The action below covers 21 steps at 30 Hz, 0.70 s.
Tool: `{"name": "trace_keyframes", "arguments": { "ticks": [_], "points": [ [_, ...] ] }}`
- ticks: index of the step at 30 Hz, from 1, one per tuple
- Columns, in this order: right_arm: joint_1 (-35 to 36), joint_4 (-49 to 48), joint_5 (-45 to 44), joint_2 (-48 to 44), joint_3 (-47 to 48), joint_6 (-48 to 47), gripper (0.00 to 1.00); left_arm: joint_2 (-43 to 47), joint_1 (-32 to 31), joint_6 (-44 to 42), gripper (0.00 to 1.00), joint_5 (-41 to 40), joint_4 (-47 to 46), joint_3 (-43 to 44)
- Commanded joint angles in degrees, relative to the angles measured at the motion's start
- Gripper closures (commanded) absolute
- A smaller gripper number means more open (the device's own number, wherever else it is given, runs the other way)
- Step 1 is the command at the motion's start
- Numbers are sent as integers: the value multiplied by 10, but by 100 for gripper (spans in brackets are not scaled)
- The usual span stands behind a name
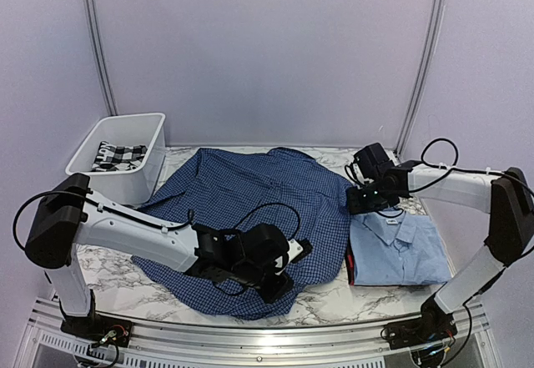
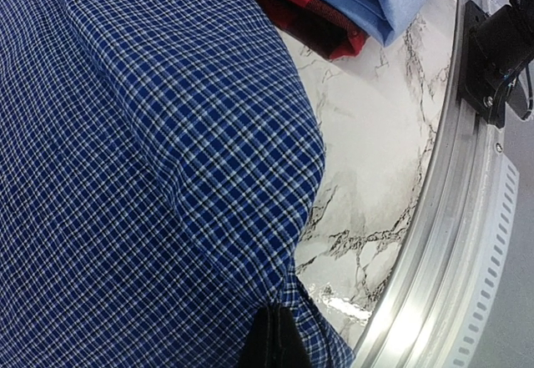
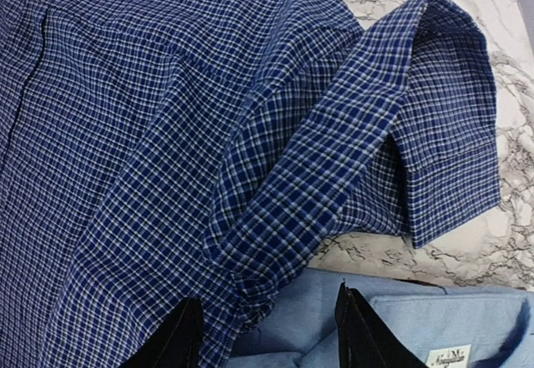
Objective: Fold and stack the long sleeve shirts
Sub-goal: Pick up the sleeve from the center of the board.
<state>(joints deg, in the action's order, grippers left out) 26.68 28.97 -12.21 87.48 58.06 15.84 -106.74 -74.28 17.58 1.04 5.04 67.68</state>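
Left arm [image 1: 133,230] and right arm [image 1: 455,186] show white links, black joints, cables.

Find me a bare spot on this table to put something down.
Best is the front-left marble, between the checked shirt and the front rail, though the left arm reaches over it. A narrower strip lies by the rail in front of the folded light blue shirt. The middle and right are crowded.

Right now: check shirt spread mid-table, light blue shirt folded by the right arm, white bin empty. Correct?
Not quite. The white bin holds a black-and-white checked cloth, per the top external view. The check shirt and light blue shirt are as you say.
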Motion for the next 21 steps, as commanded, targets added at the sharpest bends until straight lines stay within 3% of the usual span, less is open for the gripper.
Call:
{"name": "trace_keyframes", "arguments": {
  "ticks": [1,6,12,21],
  "points": [
    [1,-67,42,7,-3,35,50,24,8,0,100,11,-13,-7],
    [-2,-91,56,40,-3,42,63,26,10,2,100,14,-15,-12],
    [-13,-81,37,57,26,37,98,33,12,5,100,15,-21,-23],
    [-28,-44,-7,69,101,14,100,43,17,5,100,23,-33,-36]
  ]
}}
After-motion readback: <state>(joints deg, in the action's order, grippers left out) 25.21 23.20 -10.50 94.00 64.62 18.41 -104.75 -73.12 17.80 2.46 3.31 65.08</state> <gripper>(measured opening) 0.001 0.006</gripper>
